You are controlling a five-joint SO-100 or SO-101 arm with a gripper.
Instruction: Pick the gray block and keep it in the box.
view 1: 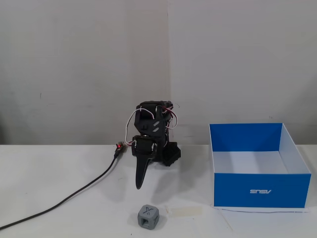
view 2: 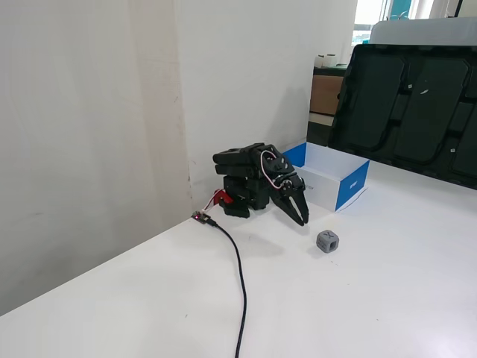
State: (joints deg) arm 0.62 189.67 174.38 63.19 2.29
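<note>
White table (view 1: 59,178) meets plain white wall (view 1: 89,64).

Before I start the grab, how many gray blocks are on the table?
1. The gray block sits on the white table in front of the folded arm's gripper, left of the blue box in that fixed view. The box floor that shows is bare; its near part is hidden.

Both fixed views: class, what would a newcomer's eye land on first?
The bright blue box stands open and empty on the white table, right of the arm in a fixed view. The folded black arm's gripper points down at the tabletop, with the gray block lying apart in front.
</note>
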